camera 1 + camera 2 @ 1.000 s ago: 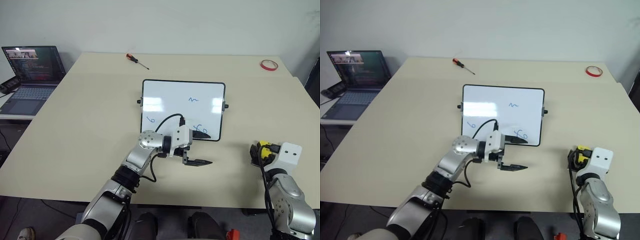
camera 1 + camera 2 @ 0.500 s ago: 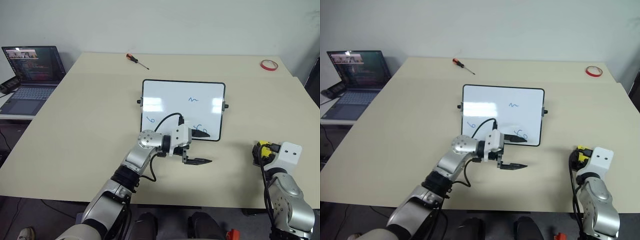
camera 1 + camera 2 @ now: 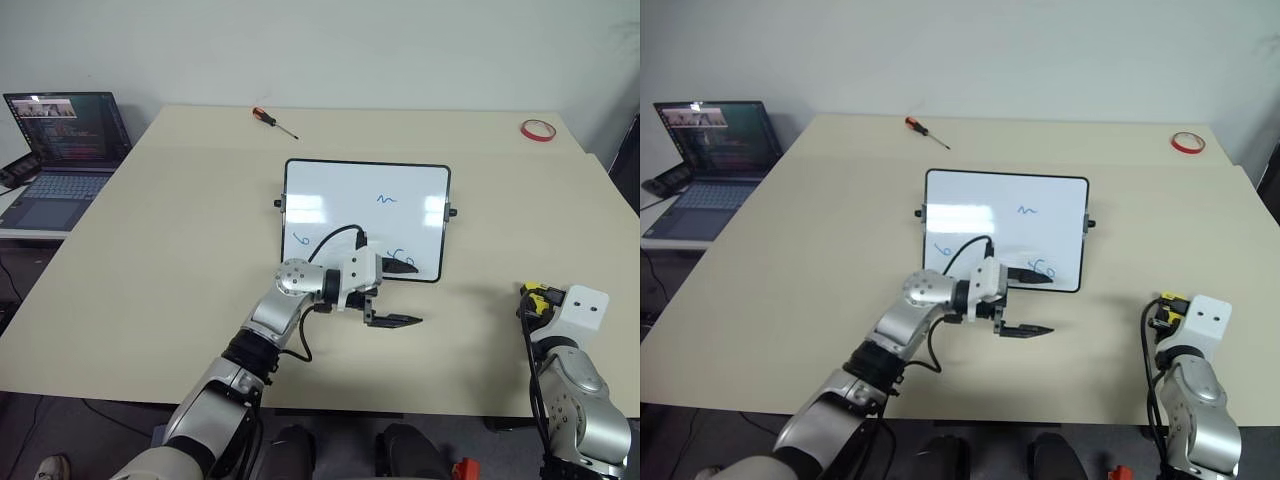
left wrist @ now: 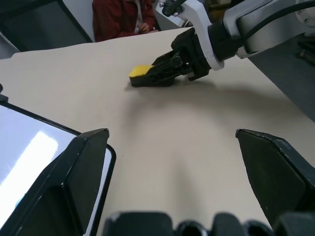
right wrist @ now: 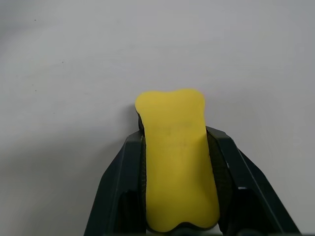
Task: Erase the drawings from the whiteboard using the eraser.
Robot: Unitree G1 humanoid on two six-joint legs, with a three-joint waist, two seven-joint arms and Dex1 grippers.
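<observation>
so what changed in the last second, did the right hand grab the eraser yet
Yes. The right gripper has shut on the eraser, its fingers now pressing the yellow block's two sides on the table. The left gripper is still open at the whiteboard's near edge, and the three blue drawings remain unerased. The screwdriver, tape ring and laptop have not moved.

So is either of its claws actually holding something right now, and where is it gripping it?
Yes. The right end effector has the eraser pinched by its two long sides, on the table. The left end effector is open, holding nothing.
</observation>
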